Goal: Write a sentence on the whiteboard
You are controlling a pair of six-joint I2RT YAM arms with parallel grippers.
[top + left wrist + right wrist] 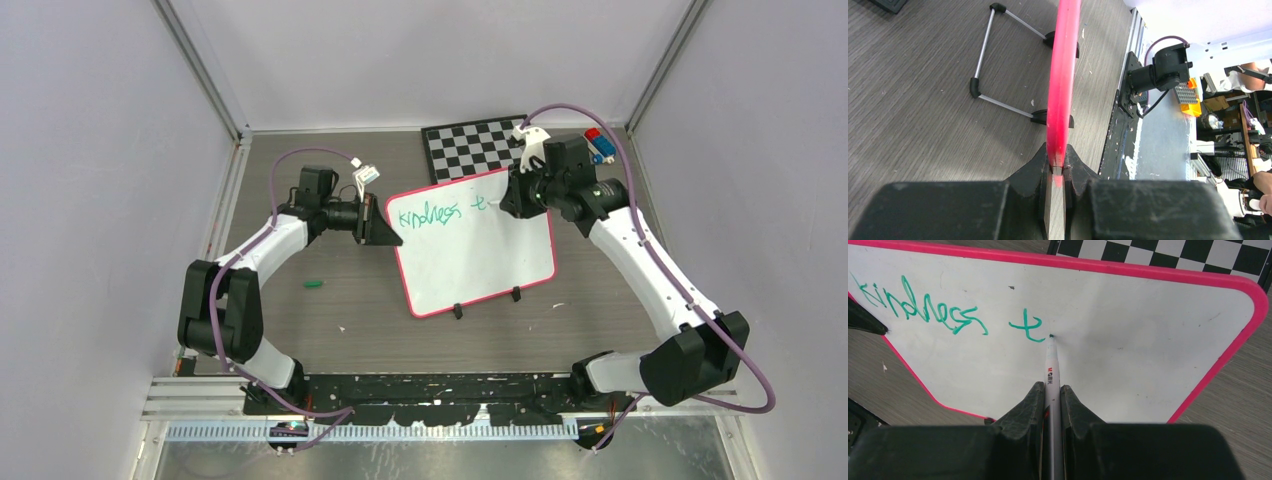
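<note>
The whiteboard [480, 260], white with a pink-red frame, stands tilted on the table on two black feet. Green lettering, the sentence [430, 214], reads "kindness t" along its top. My left gripper [385, 232] is shut on the board's left edge; in the left wrist view the pink frame [1062, 80] runs up from between the jaws of the left gripper [1057, 167]. My right gripper [1052, 390] is shut on a white marker [1051, 367], its green tip touching the whiteboard [1128, 330] just right of the "t" of the sentence [923, 307]. From above, the right gripper [510, 195] is at the board's upper right.
A black-and-white chequered board [472, 145] lies behind the whiteboard. A small red and blue object [599, 145] sits at the back right. A green marker cap [314, 284] lies on the table left of the board. The board's wire stand [998, 60] sticks out behind it.
</note>
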